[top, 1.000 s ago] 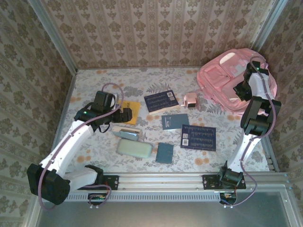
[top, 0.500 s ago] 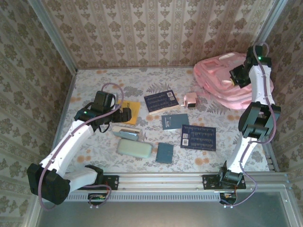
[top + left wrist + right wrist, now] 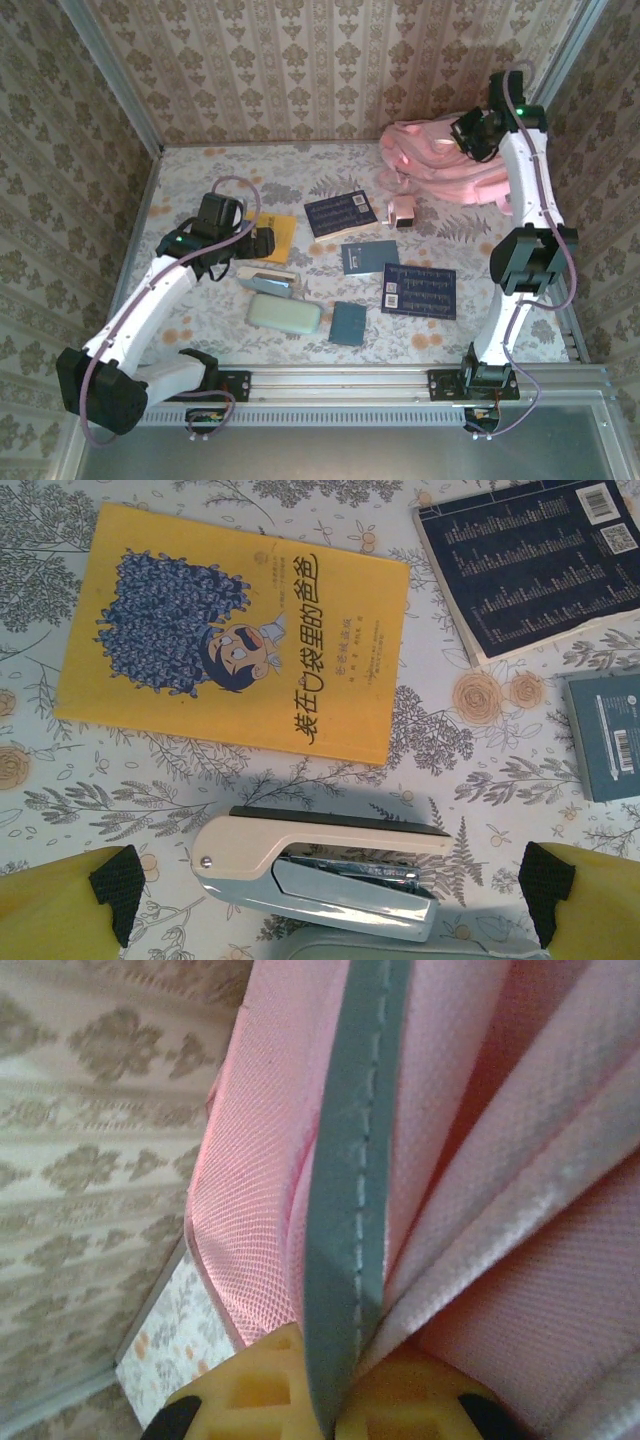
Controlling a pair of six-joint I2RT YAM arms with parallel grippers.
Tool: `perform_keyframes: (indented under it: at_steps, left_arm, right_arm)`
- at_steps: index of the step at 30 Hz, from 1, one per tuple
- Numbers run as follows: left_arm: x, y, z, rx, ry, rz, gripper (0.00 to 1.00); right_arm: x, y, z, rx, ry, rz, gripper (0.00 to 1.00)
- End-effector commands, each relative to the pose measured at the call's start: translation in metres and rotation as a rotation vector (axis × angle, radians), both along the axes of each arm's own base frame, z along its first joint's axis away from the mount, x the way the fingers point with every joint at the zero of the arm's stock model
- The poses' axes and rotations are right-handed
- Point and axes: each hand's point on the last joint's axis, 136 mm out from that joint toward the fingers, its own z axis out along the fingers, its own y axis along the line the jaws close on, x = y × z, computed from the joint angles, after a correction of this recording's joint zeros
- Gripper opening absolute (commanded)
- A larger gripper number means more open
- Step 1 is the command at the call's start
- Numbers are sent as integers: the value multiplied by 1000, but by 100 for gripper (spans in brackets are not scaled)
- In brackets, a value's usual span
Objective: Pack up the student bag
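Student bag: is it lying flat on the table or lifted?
Lifted at one end. The right gripper pinches the grey trim on the student bag, and the pink fabric hangs bunched in folds.

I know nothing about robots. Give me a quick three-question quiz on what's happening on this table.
1. True or false: the right pincer is closed on the pink student bag.
2. Seen from the left wrist, which thing lies between the spread fingers of the left pincer? A) stapler B) scissors C) cup
3. Fill in: the book with the cartoon face has a ____ cover.

Key: 1 true; 2 A; 3 yellow.
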Motion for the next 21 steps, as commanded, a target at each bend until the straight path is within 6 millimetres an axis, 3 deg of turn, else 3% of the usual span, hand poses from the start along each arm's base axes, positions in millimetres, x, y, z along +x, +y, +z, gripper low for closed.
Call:
perform_keyframes:
  at_steps: [1, 6, 13, 17, 21]
  left_arm:
    - [-3, 8, 1, 21, -8, 24, 100]
    - [-3, 11, 2, 37, -19, 35, 100]
    - [-2, 24, 7, 77, -43, 86, 100]
    - [-2, 36, 18, 106, -84, 133, 100]
    - [-4, 50, 32, 119, -145, 183, 100]
  right_arm:
    - [2, 76, 114, 21, -429, 316, 0]
    - [-10, 135, 131, -33, -520, 533, 0]
    - [-36, 205, 150, -72, -620, 776, 0]
    - [-56, 237, 141, -63, -598, 878, 0]
    - [-74, 251, 107, -46, -528, 883, 0]
